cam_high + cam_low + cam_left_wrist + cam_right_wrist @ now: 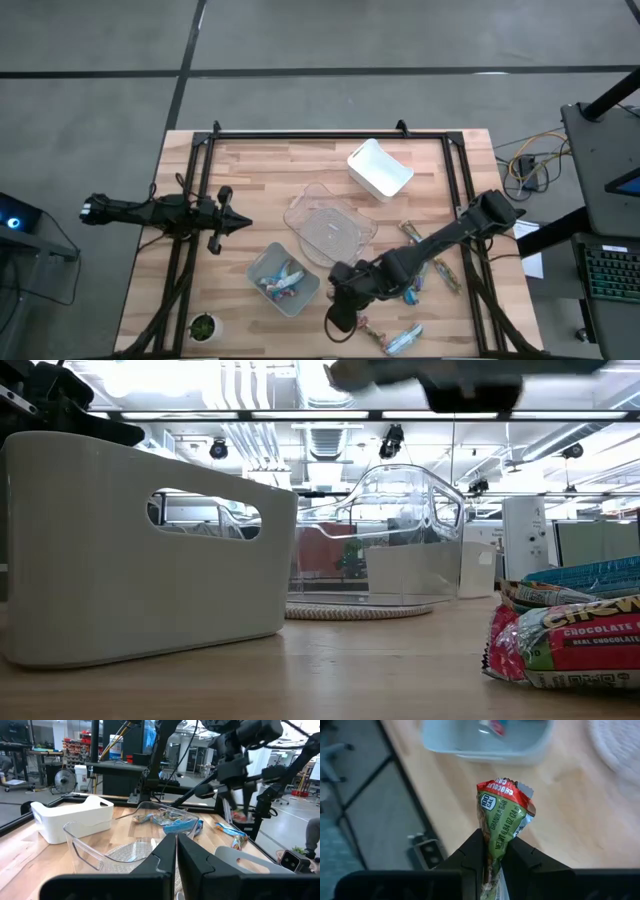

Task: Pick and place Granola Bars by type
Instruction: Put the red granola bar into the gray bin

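The right gripper [492,857] has its jaws closed around the body of a granola bar [504,815] in a green-and-red wrapper, so that about half of the bar stands out beyond the fingertips. In the high view this gripper [341,318] hangs over the near part of the table, just beside the grey bin [255,271], which already holds a few bars in mixed red, pink and blue wrappers [284,281]. The hold takes a good length of the bar; the judged risk is that the slick foil slides between the pads during the carry, or that the bar swings and catches the bin wall on the way down. A second risk is of sorting: the nearest bin shows several colours, so a release there may put this kind among the wrong ones. The clear bin [308,213] on its round mat and the white bin [391,180] lie farther back, well apart from the gripper. Loose bars [440,268] remain on the wood under and beside the right arm, and one [395,337] lies near the front edge; a low sweep of the arm could push them off. The left gripper [235,224], with jaws shut on nothing [176,851], waits at the table's left side.
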{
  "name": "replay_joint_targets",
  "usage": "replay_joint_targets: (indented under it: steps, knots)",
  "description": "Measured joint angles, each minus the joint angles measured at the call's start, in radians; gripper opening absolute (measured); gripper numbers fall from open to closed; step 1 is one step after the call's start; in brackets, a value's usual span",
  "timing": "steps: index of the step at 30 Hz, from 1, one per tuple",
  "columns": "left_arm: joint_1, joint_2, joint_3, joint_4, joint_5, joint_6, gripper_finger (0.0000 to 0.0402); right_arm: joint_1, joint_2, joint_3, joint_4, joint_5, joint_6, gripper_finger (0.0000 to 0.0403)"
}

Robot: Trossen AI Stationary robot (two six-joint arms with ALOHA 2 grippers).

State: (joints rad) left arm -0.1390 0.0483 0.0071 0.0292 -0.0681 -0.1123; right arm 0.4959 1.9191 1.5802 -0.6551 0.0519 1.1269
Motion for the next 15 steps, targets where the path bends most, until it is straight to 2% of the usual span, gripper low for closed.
replay_joint_targets:
  steps: [5, 15]
  knots:
    - [0.000, 0.000, 0.000, 0.000, 0.000, 0.000, 0.0000, -0.021, -0.002, 0.002, 0.094, -0.052, -0.054, 0.0047]
    - [0.000, 0.000, 0.000, 0.000, 0.000, 0.000, 0.0000, -0.083, -0.001, 0.102, 0.074, -0.102, -0.213, 0.0047]
